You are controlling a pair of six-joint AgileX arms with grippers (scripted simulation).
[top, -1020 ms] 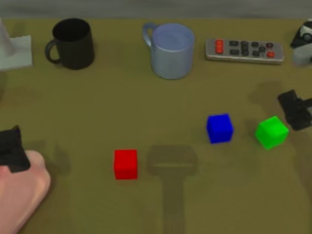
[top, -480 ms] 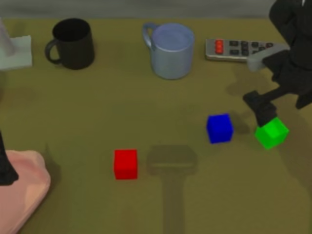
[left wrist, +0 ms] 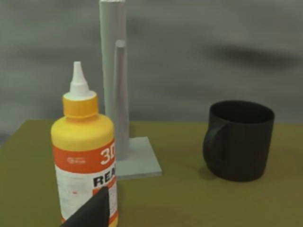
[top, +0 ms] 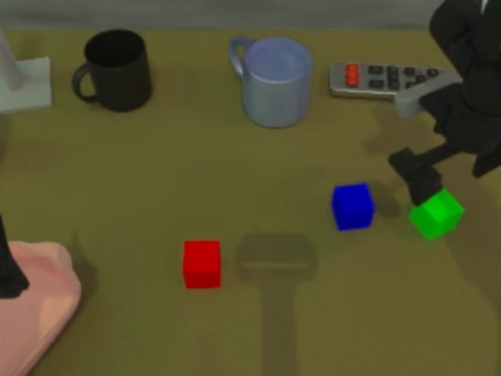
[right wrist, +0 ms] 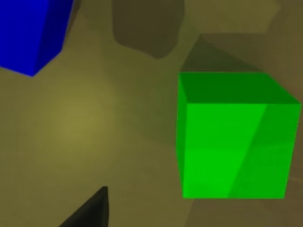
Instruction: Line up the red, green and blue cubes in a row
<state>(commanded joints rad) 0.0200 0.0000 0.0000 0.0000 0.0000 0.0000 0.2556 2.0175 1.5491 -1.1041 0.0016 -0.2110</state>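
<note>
While the right gripper (top: 429, 190) sits right over the green cube (top: 437, 212), its fingers overlap the cube's far edge, and I can't tell how wide they are. Blue cube (top: 352, 206) is just beside them toward the middle, red cube (top: 202, 263) well apart. Left gripper (top: 9, 270) is parked at the surface's left edge.

Setting: rendered simulation, tabletop test bench, not lived-in room. Evidence: flat olive-brown matte table (top: 156, 172); blank grey backdrop behind it. Household clutter around pale blue glossy mug (top: 274, 78) along far edge: black matte mug (top: 117, 70) left of it, grey remote control with red and black buttons (top: 376, 78) right of it, white stand with upright post (left wrist: 124, 113) and yellow-capped white glue bottle (left wrist: 85, 156) farther left.
</note>
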